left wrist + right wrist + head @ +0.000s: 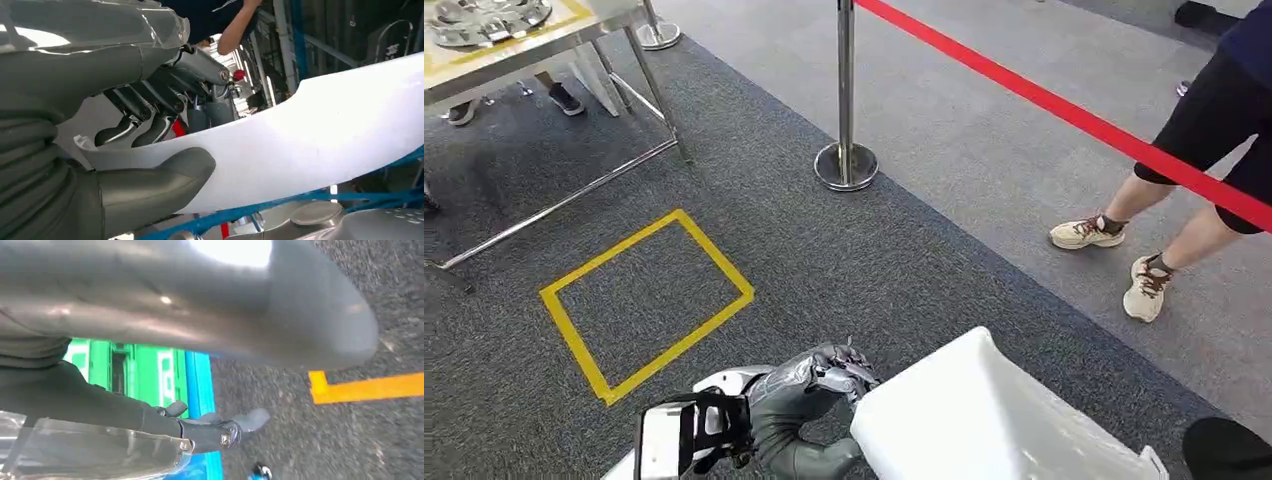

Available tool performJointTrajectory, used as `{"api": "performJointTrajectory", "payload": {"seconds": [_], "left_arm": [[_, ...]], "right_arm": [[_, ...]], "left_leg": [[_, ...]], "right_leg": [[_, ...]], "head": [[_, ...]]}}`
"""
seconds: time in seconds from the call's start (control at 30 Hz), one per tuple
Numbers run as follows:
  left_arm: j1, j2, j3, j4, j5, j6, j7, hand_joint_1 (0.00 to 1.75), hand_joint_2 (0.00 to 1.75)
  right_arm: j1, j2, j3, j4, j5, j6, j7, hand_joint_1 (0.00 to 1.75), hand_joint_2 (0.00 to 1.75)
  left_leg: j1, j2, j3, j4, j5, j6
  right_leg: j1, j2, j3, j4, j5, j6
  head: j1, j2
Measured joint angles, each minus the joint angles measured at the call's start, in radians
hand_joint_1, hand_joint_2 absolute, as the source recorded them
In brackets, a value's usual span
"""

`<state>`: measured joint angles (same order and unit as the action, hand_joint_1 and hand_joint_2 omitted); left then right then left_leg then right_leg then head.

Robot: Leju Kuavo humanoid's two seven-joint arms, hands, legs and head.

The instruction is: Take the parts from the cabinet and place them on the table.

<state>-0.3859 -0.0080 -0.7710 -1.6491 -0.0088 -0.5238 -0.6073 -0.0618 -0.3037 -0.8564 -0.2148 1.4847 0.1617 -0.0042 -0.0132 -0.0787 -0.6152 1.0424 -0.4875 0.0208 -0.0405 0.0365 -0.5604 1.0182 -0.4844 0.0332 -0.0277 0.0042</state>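
The left hand (819, 385) is gripping the near end of the white part (984, 420), thumb under and fingers over its edge – the part's long axis is running away to the robot's right. The right hand (215, 427) is hanging with fingers apart, holding nothing. Beyond, on grey carpet, a yellow taped square (646, 300) is lying ahead-left, and the table (534, 45) is standing farther off that way – a stanchion (845, 150) and a person's legs (1159, 210) are waiting to the right.
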Motion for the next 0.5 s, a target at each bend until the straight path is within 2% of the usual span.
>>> {"api": "performJointTrajectory", "payload": {"seconds": [0.03, 0.07, 0.1, 0.13, 0.17, 0.2, 0.23, 0.27, 0.3, 0.33, 0.37, 0.4, 0.43, 0.47, 0.5], "left_arm": [[-0.001, -0.001, 0.000, 0.003, 0.002, -0.001, 0.002, 1.75, 1.75], [-0.001, -0.003, 0.000, 0.006, 0.005, -0.001, 0.002, 1.75, 1.75], [0.000, -0.003, -0.001, 0.010, 0.008, -0.001, 0.002, 1.75, 1.75], [0.001, -0.002, 0.000, 0.015, 0.010, -0.002, 0.002, 1.75, 1.75], [0.002, -0.002, 0.000, 0.021, 0.011, -0.002, 0.002, 1.75, 1.75], [0.002, -0.002, 0.000, 0.024, 0.013, -0.003, 0.002, 1.75, 1.75], [0.002, -0.002, 0.000, 0.026, 0.015, -0.003, 0.002, 1.75, 1.75], [0.002, -0.002, 0.002, 0.027, 0.019, -0.005, 0.000, 1.75, 1.75], [0.002, -0.002, 0.003, 0.028, 0.021, -0.006, -0.002, 1.75, 1.75], [0.000, -0.003, 0.005, 0.029, 0.022, -0.007, -0.004, 1.75, 1.75], [0.000, -0.003, 0.005, 0.029, 0.022, -0.007, -0.010, 1.75, 1.75], [0.002, -0.001, 0.007, 0.031, 0.022, -0.006, -0.014, 1.75, 1.75], [0.002, 0.000, 0.009, 0.031, 0.020, -0.005, -0.017, 1.75, 1.75], [0.002, -0.001, 0.009, 0.031, 0.019, -0.005, -0.020, 1.75, 1.75], [0.003, -0.002, 0.010, 0.031, 0.019, -0.006, -0.022, 1.75, 1.75]], "right_arm": [[0.003, 0.002, -0.001, 0.000, 0.002, 0.001, -0.001, 0.00, 0.00], [0.005, 0.004, -0.001, 0.000, 0.005, 0.002, 0.001, 0.00, 0.00], [0.010, 0.004, -0.002, 0.000, 0.008, 0.003, 0.002, 0.00, 0.00], [0.012, 0.004, -0.002, 0.000, 0.009, 0.004, 0.004, 0.00, 0.00], [0.011, 0.005, -0.002, 0.000, 0.011, 0.005, 0.004, 0.00, 0.00], [0.008, 0.006, -0.003, 0.000, 0.011, 0.005, 0.004, 0.00, 0.00], [0.007, 0.007, -0.003, 0.000, 0.011, 0.005, 0.004, 0.00, 0.00], [0.005, 0.007, -0.003, 0.000, 0.011, 0.005, 0.004, 0.00, 0.00], [0.006, 0.007, -0.003, 0.000, 0.011, 0.003, 0.004, 0.00, 0.00], [0.007, 0.010, -0.003, 0.000, 0.011, 0.002, 0.004, 0.00, 0.00], [0.008, 0.008, -0.004, 0.000, 0.013, 0.001, 0.003, 0.00, 0.00], [0.006, 0.008, -0.005, 0.000, 0.013, 0.000, -0.001, 0.00, 0.00], [0.004, 0.010, -0.005, 0.000, 0.013, -0.001, -0.003, 0.00, 0.00], [0.001, 0.009, -0.005, -0.001, 0.013, -0.002, -0.006, 0.00, 0.00], [-0.002, 0.009, -0.005, -0.001, 0.013, -0.002, -0.009, 0.00, 0.00]], "left_leg": [[0.002, 0.044, -0.027, 0.058, -0.035, -0.005], [0.005, 0.063, -0.067, 0.138, -0.072, -0.008], [0.007, 0.070, -0.112, 0.225, -0.106, -0.010], [0.008, 0.073, -0.144, 0.285, -0.120, -0.011], [0.008, 0.073, -0.150, 0.293, -0.110, -0.011], [0.008, 0.074, -0.130, 0.251, -0.079, -0.008], [0.007, 0.081, -0.089, 0.174, -0.039, -0.004], [0.003, 0.101, -0.034, 0.074, 0.002, 0.004], [-0.007, 0.154, 0.013, -0.006, 0.017, 0.018], [-0.020, 0.188, 0.021, -0.027, -0.002, 0.023], [-0.019, 0.166, 0.019, -0.025, 0.000, 0.025], [-0.020, 0.154, 0.016, -0.025, -0.001, 0.026], [-0.021, 0.137, 0.016, -0.027, -0.001, 0.031], [-0.014, 0.122, 0.036, -0.040, 0.008, 0.038], [-0.005, 0.113, 0.041, -0.048, 0.014, 0.040]], "right_leg": [[0.003, -0.014, 0.001, 0.000, -0.002, -0.007], [0.006, -0.030, 0.001, 0.000, -0.004, -0.010], [0.009, -0.047, 0.001, 0.000, -0.005, -0.012], [0.010, -0.064, 0.001, 0.001, -0.006, -0.013], [0.011, -0.080, 0.002, 0.001, -0.007, -0.014], [0.013, -0.093, 0.004, 0.001, -0.009, -0.014], [0.014, -0.106, 0.008, 0.000, -0.011, -0.014], [0.016, -0.118, 0.013, 0.000, -0.014, -0.012], [0.017, -0.128, 0.019, 0.000, -0.016, -0.010], [0.026, -0.140, 0.020, 0.002, -0.022, -0.002], [0.023, -0.151, 0.021, 0.000, -0.023, 0.001], [0.022, -0.165, 0.025, -0.001, -0.026, 0.005], [0.022, -0.180, 0.034, -0.008, -0.026, 0.008], [0.025, -0.195, 0.040, -0.011, -0.031, 0.016], [0.018, -0.143, 0.037, 0.009, -0.042, 0.022]], "head": [[-0.006, 0.000], [-0.006, 0.000], [-0.007, 0.000], [-0.006, 0.000], [-0.007, 0.000], [-0.007, 0.000], [-0.007, 0.000], [-0.007, 0.000], [-0.007, 0.000], [-0.005, 0.000], [-0.007, 0.000], [-0.006, 0.000], [-0.007, 0.000], [-0.007, 0.000], [-0.002, 0.000]]}}
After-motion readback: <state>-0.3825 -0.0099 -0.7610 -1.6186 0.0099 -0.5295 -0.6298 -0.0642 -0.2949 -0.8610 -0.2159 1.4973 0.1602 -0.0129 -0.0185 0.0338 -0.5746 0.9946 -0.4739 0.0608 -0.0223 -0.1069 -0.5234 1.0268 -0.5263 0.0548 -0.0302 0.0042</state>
